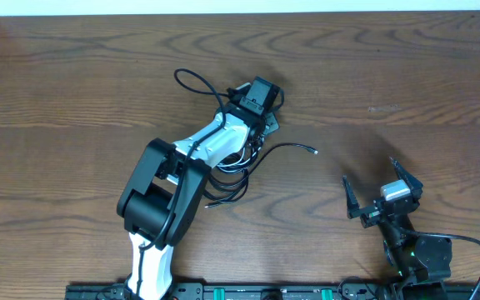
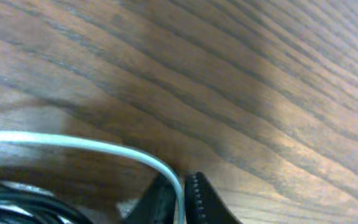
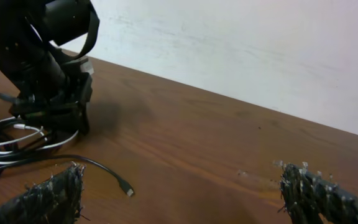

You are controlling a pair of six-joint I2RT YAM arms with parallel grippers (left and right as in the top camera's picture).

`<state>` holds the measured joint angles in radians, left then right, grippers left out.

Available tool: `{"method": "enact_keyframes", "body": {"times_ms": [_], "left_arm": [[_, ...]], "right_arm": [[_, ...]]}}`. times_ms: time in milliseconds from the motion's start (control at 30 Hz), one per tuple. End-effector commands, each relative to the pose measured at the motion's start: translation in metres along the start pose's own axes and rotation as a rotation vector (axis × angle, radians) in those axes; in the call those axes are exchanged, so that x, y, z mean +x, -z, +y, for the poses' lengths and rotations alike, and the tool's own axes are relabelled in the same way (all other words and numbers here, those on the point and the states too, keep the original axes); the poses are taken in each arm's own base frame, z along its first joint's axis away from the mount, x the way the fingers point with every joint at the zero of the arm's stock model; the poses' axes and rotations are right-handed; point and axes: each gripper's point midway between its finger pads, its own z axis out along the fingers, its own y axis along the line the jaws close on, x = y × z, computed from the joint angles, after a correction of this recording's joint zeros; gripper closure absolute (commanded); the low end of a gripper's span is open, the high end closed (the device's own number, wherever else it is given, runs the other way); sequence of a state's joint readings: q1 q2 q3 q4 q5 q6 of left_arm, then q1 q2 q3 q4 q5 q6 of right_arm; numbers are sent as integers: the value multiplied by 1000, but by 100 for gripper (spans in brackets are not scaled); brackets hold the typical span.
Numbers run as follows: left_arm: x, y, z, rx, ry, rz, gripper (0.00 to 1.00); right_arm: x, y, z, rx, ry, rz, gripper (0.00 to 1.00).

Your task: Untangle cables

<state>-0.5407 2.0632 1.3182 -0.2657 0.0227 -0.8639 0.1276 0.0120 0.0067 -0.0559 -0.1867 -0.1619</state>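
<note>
White cable (image 2: 98,145) sits nipped between the fingers of the left gripper (image 1: 257,127), jaws clenched on it. From the pinch the cord arcs away toward the left edge of the wrist view. The black cables (image 1: 227,173) lie heaped at centre frame overhead, partly under that arm. One strand trails right to a plug (image 1: 313,152). The left arm reaches up from the bottom left, wrist pitched down at the table (image 1: 73,75). The right gripper (image 3: 179,177), lower right, stands spread wide and empty, well apart from the heap. The left arm is plainly nearer.
</note>
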Motion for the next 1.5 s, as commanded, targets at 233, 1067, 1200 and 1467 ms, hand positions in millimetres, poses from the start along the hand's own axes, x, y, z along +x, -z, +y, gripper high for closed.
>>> {"method": "enact_keyframes", "body": {"times_ms": [233, 1067, 1200, 1467], "left_arm": [[-26, 92, -62, 457, -135, 120, 93], [-113, 429, -30, 1053, -296, -360, 92], [-110, 378, 2, 827, -156, -284, 93], [-81, 317, 23, 770, 46, 67, 93]], "right_arm": [[0, 0, 1, -4, -11, 0, 1], [0, 0, 1, -4, -11, 0, 1], [0, 0, 1, -4, -11, 0, 1], [0, 0, 1, -4, -11, 0, 1]]}}
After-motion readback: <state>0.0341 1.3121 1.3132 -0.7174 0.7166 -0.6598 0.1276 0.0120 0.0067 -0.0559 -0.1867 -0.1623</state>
